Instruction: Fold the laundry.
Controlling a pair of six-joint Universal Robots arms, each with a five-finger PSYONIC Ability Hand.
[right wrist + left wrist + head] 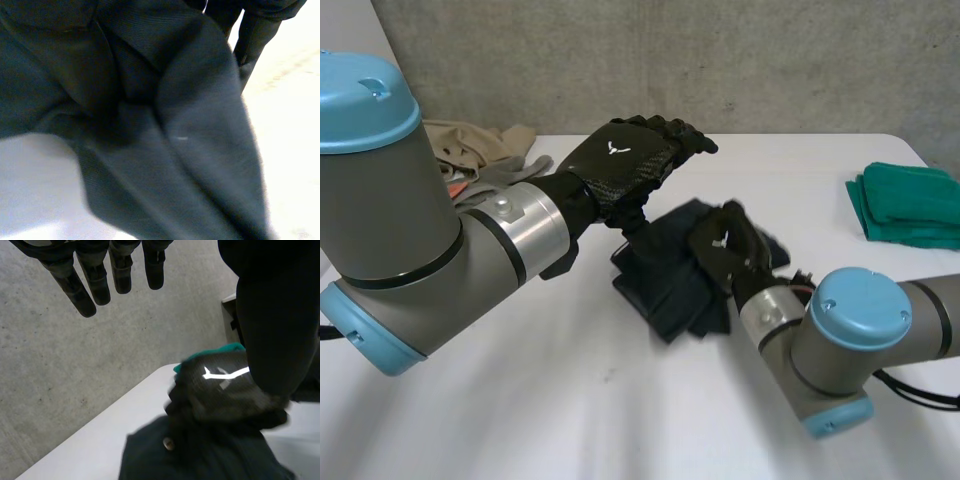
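1. The dark garment (665, 285) hangs from the right hand above the middle of the white table (520, 400), bunched and creased rather than spread flat. A small metal stud (169, 442) shows on it in the left wrist view, but its kind cannot be told.
2. The right hand (725, 248) is at the garment's right part. Its fingers (248, 42) curl into the cloth, which gathers in folds under the palm, so it appears to be holding the fabric.
3. The left hand (620, 160) hovers above the garment's far-left part. Its fingers (85, 287) are straight and apart and hold nothing.
4. Judging from how things lie, this piece has no clean fold yet — it needs flattening first, then folding.
5. A green folded cloth (910, 205) rests at the far right of the table and looks finished. A beige heap of clothes (470, 150) at the far left looks unsorted, so the task seems partway through at best.
6. The table is smooth and bare on its near side. Behind its far edge stands a grey concrete wall (770, 60).
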